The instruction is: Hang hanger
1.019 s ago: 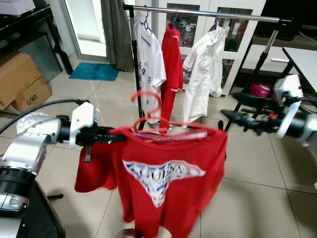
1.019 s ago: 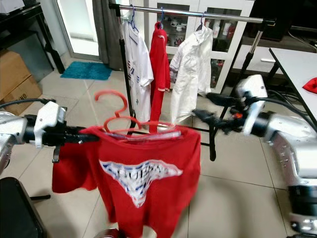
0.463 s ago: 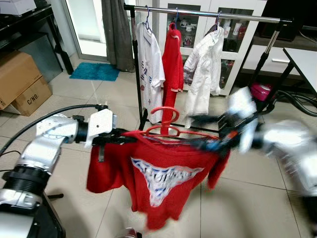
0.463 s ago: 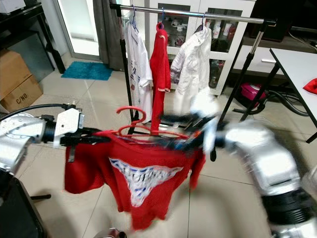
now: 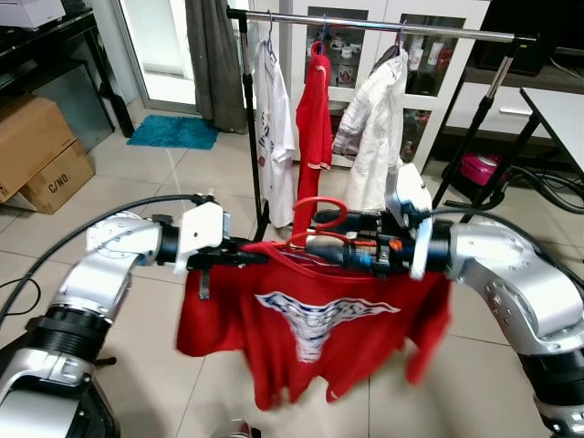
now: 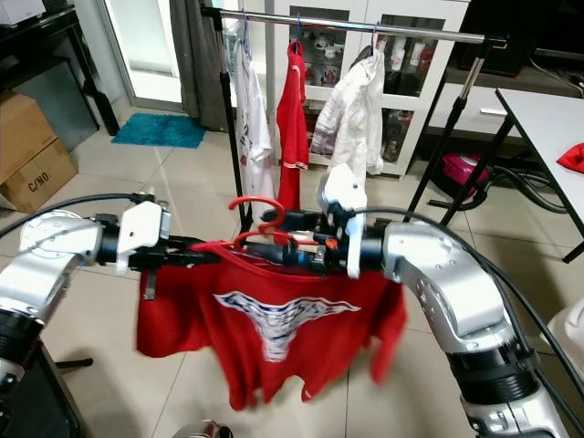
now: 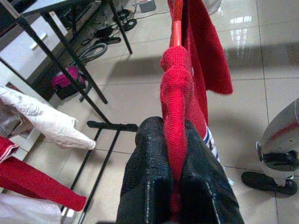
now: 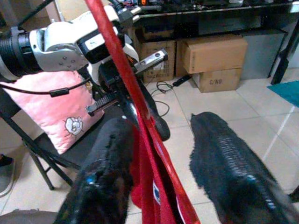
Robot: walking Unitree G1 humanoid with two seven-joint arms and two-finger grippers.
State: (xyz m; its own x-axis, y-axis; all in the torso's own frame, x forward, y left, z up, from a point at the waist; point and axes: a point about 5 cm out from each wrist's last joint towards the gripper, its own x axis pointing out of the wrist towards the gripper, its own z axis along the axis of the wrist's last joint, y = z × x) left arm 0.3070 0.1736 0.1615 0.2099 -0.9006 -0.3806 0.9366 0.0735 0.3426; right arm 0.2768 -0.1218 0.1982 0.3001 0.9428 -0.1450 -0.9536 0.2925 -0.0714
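Observation:
A red T-shirt (image 5: 319, 338) with a white chest print hangs on a red plastic hanger (image 5: 324, 208), held up in front of me. My left gripper (image 5: 239, 257) is shut on the shirt's left shoulder, and the left wrist view shows the red fabric pinched between its fingers (image 7: 149, 158). My right gripper (image 5: 312, 232) reaches in from the right at the hanger's neck. It is open, and the red hanger bar (image 8: 135, 107) runs between its spread fingers (image 8: 219, 149). Beyond stands the clothes rack rail (image 5: 383, 23).
On the rail hang a white shirt (image 5: 274, 109), a red shirt (image 5: 315, 109) and a white jacket (image 5: 379, 119). Cardboard boxes (image 5: 36, 146) stand at the left and a blue mat (image 5: 173, 132) lies by the door. A white table (image 5: 558, 114) edges in at the right.
My right arm has swung in from the right, bringing its open fingers around the hanger's neck. The left arm has moved the hanger and shirt to the right, toward the right gripper.

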